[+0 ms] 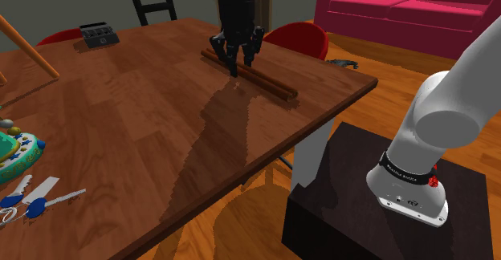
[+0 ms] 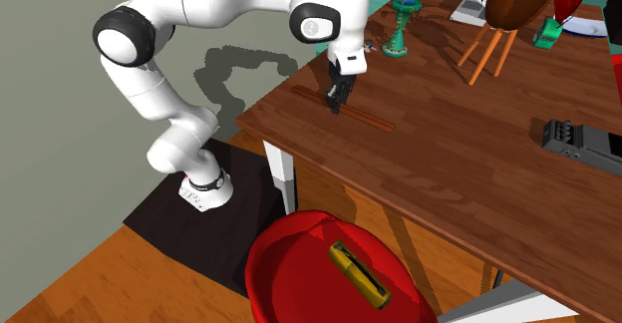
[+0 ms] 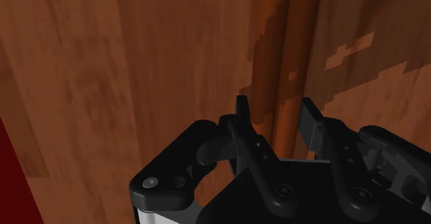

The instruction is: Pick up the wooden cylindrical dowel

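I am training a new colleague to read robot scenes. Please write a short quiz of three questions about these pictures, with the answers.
1. True or false: the stick is lifted off the table.
2. The gripper is: A) shut, high above the stick; B) open, low over the table, with the stick between its fingers; C) open, down by the floor.
3. In the second exterior view, what colour is the chair at the near edge of the table?

Key
1. False: the stick lies on the table.
2. B
3. Red
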Controlling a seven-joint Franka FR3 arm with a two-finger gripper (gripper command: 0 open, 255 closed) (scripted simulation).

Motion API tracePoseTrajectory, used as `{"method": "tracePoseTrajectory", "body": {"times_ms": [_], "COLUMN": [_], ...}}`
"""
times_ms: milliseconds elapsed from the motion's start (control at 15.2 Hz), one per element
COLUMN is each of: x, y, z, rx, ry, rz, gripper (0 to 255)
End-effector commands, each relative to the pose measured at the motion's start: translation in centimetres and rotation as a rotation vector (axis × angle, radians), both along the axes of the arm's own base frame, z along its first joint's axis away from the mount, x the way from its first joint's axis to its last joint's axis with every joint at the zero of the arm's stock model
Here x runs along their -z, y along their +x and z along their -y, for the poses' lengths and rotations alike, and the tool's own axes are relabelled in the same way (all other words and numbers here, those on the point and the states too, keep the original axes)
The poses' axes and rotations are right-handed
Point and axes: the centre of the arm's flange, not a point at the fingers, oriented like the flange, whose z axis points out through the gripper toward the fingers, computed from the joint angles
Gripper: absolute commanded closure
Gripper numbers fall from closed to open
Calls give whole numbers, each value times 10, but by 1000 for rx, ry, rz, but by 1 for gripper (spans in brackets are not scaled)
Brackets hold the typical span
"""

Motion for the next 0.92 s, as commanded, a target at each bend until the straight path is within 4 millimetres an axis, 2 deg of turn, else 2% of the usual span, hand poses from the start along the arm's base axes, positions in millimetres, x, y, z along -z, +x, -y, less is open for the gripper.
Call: {"method": "tracePoseTrajectory", "body": {"times_ms": [0, 462, 858], "x": [1, 0, -32], "y": [0, 0, 0], "z": [0, 0, 0], "rx": [0, 0, 0], "ry": [0, 0, 0], "rz": [0, 0, 0], "gripper": [255, 255, 255]}}
